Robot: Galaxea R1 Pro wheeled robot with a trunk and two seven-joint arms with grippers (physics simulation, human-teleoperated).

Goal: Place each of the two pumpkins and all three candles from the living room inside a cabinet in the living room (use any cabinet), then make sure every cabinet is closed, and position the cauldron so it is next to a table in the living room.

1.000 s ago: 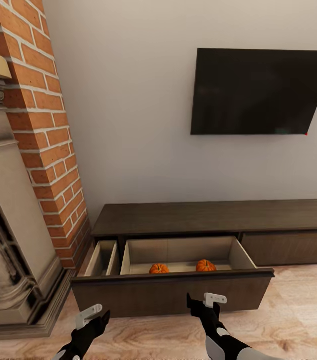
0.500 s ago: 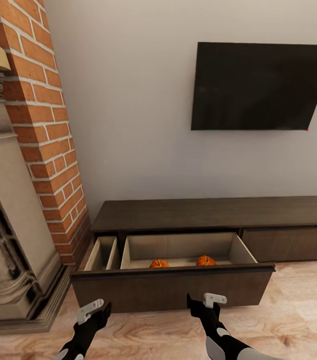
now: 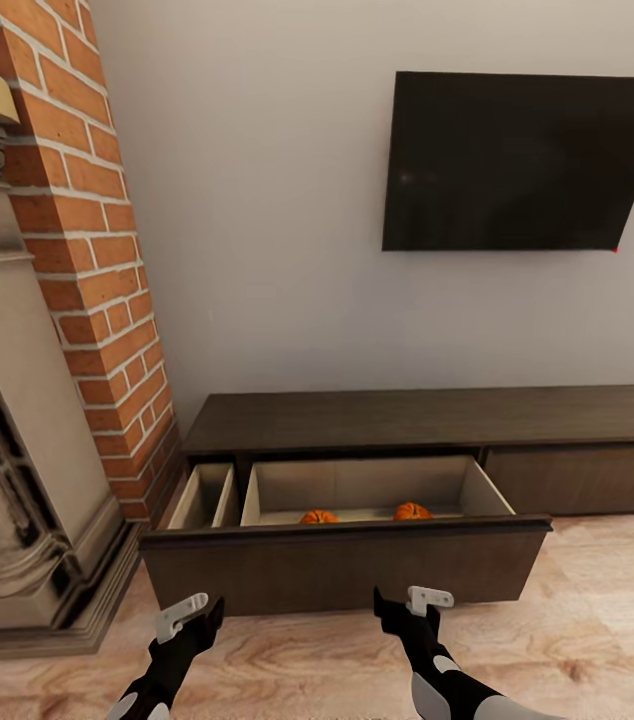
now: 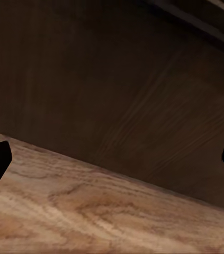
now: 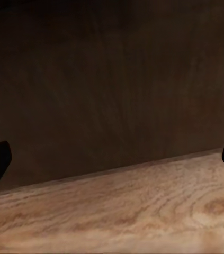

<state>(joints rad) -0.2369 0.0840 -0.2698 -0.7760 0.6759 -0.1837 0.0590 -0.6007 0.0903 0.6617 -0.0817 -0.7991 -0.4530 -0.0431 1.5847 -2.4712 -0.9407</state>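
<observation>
Orange pumpkins [image 3: 318, 517] [image 3: 412, 511] inside the open drawer [image 3: 357, 560] of the dark cabinet [image 3: 427, 420]. Beyond the drawer front from both grippers, left [image 3: 197, 617] and right [image 3: 402, 603]; fingers apart, empty, above the floor [image 3: 597, 620].

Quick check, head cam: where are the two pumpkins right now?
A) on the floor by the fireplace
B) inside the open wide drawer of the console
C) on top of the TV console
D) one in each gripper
B: both pumpkins sit on the pale floor of the pulled-out wide drawer of the cabinet, partly hidden behind its dark front panel.
</observation>
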